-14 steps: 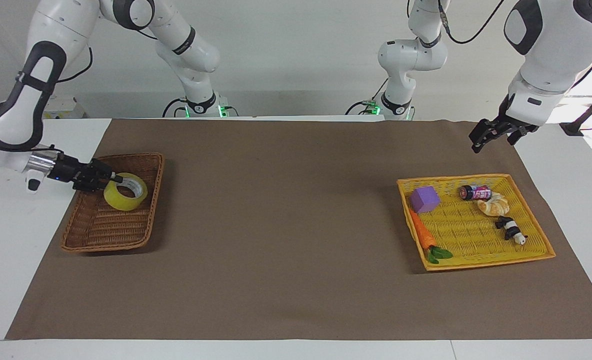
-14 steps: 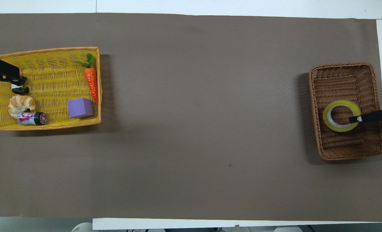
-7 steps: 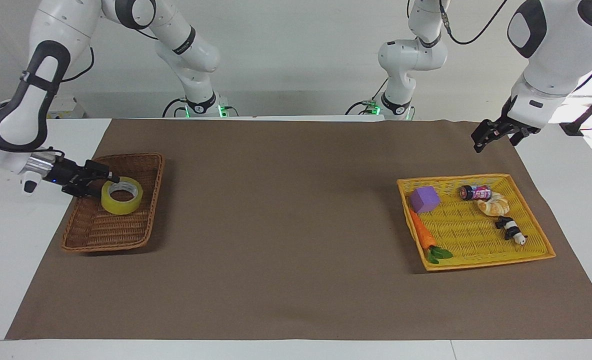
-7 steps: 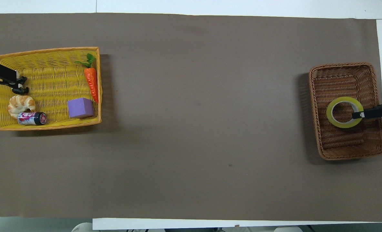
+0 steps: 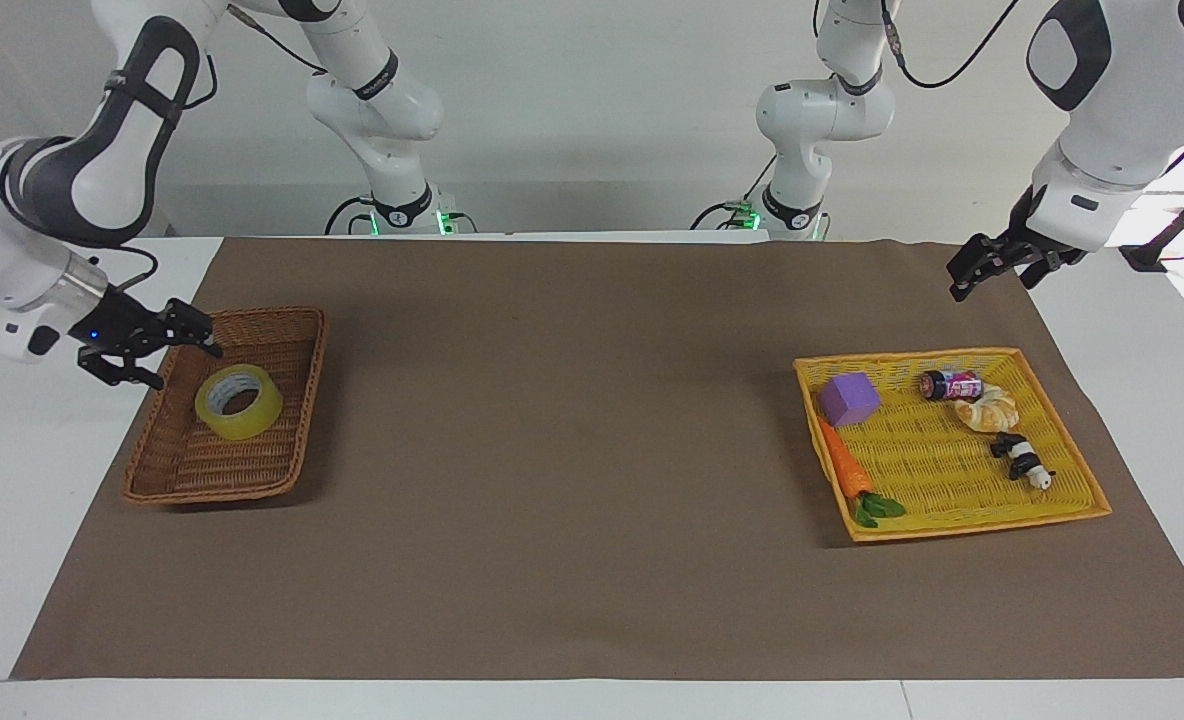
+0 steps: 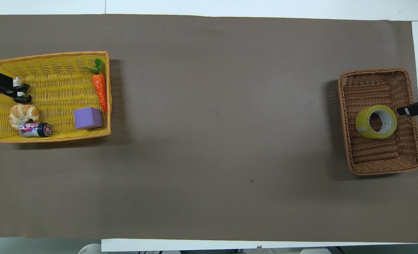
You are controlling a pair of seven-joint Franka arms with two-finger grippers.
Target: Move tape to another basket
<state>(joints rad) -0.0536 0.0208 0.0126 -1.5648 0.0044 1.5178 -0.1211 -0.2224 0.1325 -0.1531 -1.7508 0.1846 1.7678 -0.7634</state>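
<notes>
The tape lies flat inside the brown wicker basket, at the right arm's end of the bench. The right end effector is up over the basket's outer rim, beside the tape and not touching it; its fingers are apart and hold nothing. The left end effector waits in the air above the brown cloth, near the yellow tray; its fingers are apart. In the tray lie a purple cube, a carrot, a croissant, a small can and a panda figure.
</notes>
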